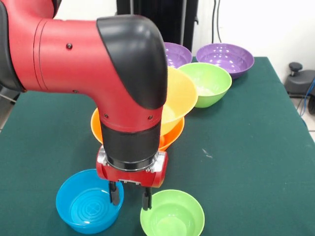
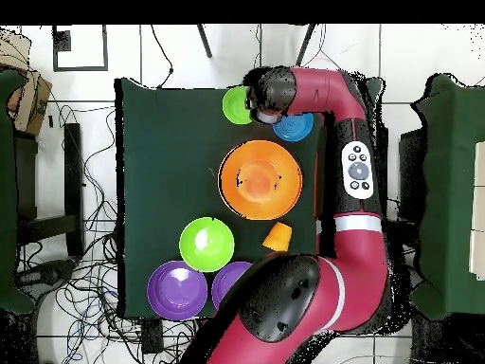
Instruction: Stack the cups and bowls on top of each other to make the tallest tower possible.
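**Jaws low between two small bowls**

While the arm [image 1: 98, 54] hangs low over the table [image 1: 256, 147], its jaws [image 1: 131, 196] point down between the blue bowl [image 1: 88, 206] and the small green bowl [image 1: 172, 216]. They stand a little apart and hold nothing. One finger [image 1: 114, 192] hangs over the blue bowl's rim and the other is just beside the green bowl's rim.

Both small bowls sit at one edge of the table. A yellow bowl sits inside an orange one in the middle, and that looks like the start of the tower. A bigger green bowl [image 1: 209, 83] and two purple bowls [image 1: 226, 58] wait at the far edge. An orange cup [image 2: 277, 237] stands near the orange bowl.

These bowls look light, hard and shiny, so they may slip. I think the best place to grab is the thin rim, one finger inside and one outside. Squeeze gently, since a light bowl could tip or pop away.
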Robot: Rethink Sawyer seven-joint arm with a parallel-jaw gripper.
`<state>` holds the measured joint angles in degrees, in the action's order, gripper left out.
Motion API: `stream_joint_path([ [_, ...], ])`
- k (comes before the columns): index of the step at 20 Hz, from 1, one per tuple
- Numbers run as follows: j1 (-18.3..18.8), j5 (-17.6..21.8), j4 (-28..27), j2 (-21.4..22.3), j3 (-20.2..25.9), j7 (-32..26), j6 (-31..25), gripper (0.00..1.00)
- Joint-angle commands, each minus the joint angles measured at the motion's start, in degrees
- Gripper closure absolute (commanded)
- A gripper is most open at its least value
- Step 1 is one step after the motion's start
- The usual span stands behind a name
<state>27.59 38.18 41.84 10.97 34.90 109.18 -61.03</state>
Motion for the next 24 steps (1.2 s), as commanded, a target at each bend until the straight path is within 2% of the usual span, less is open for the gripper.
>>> stream_joint_path([
  [1, -1.42, 1.26, -2.75, -0.29, -2.49, -0.21, 2.44, 0.0],
  [12, -1.61, 0.78, -2.39, -0.45, -2.88, -0.11, 3.6, 0.0],
  [18, -1.6, 2.44, -3.94, -3.75, -3.27, -1.62, 7.43, 0.0],
  [24, -1.73, 1.77, -5.44, -4.78, -3.19, -3.11, 6.98, 0.0],
])
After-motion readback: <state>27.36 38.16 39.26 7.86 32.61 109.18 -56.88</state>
